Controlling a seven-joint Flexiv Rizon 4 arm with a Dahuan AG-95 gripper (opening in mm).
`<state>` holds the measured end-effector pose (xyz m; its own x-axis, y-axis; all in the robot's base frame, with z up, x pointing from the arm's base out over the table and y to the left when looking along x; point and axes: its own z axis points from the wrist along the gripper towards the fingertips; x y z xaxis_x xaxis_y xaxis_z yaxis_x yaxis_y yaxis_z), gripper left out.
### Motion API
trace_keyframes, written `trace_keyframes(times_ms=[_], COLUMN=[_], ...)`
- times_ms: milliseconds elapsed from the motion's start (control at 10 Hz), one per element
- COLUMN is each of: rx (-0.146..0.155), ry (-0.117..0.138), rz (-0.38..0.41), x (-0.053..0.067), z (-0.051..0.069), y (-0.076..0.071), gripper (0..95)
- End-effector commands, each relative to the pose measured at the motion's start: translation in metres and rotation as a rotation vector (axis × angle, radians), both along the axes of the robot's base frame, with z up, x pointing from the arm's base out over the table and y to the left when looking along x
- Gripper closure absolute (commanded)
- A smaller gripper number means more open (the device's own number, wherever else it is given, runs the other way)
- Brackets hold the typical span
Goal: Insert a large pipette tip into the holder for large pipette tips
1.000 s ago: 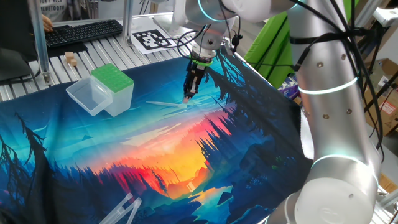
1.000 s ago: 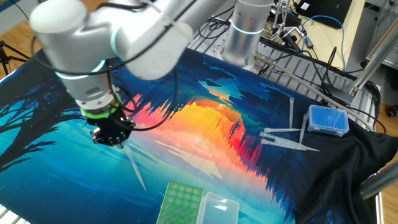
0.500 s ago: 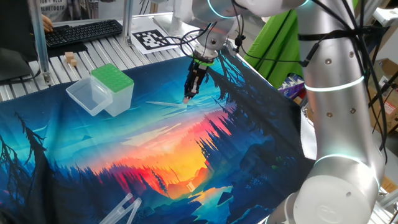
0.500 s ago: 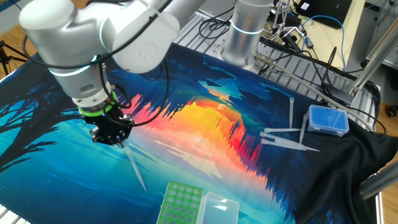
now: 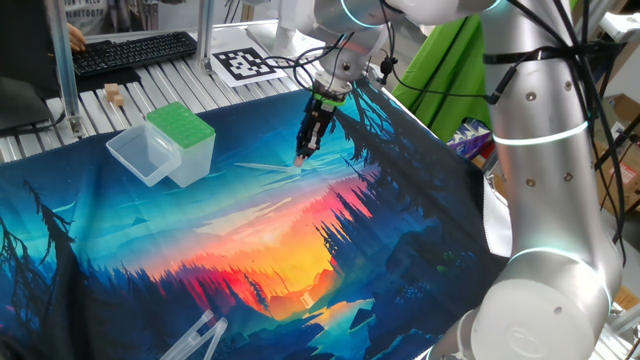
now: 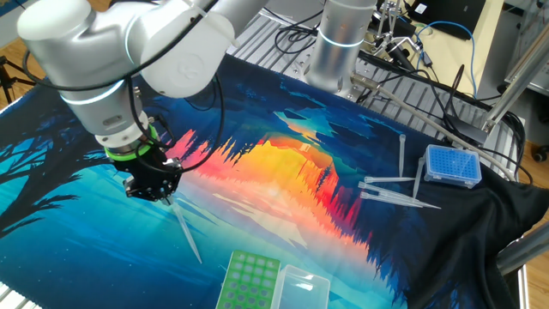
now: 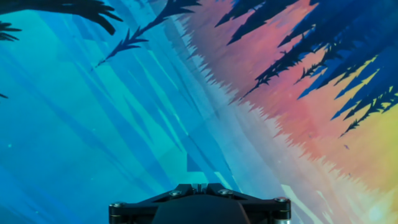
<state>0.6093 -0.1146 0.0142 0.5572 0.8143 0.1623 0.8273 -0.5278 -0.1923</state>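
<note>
hand (image 6: 165,197) is down at the mat (image 5: 200,250), pointing steeply downward, fingers fully together. Its tip sits at the wide end of the large pipette tip (image 6: 188,233), which lies flat on the blue part of the mat and runs away from the hand toward the holder; whether the fingers are pinching it or just touching it I can't tell. In one fixed view the tip shows as a thin pale line left of the hand (image 5: 301,157)

holder for large pipette tips (image 5: 183,140) stands on the mat well apart from the hand, green perforated top up, clear lid (image 5: 142,155) swung open and lying beside it. Other fixed view has it at the bottom edge (image 6: 250,281), near the narrow end of the tip

Far side of the mat: small blue tip box (image 6: 453,166) with several loose pipette tips (image 6: 390,190) beside it

hand view shows only the mat print and the hand's black body
</note>
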Motion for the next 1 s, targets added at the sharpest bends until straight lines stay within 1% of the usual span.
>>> trace_keyframes(times_ms=[100, 200, 300, 500, 800, 1000], rx=[0.009, 0.025, 0.032, 0.062, 0.07, 0.108], ry=[-0.001, 0.002, 0.006, 0.021, 0.028, 0.048], rz=[-0.004, -0.005, -0.006, -0.005, -0.007, -0.018], x=[-0.0018, -0.0023, -0.0026, -0.0035, -0.0036, -0.0039], z=[0.0, -0.0003, -0.0006, -0.0006, -0.0006, -0.0008], y=[0.0005, 0.001, 0.0013, 0.002, 0.0021, 0.0024], gripper=[95.0, 95.0, 95.0, 95.0, 95.0, 95.0])
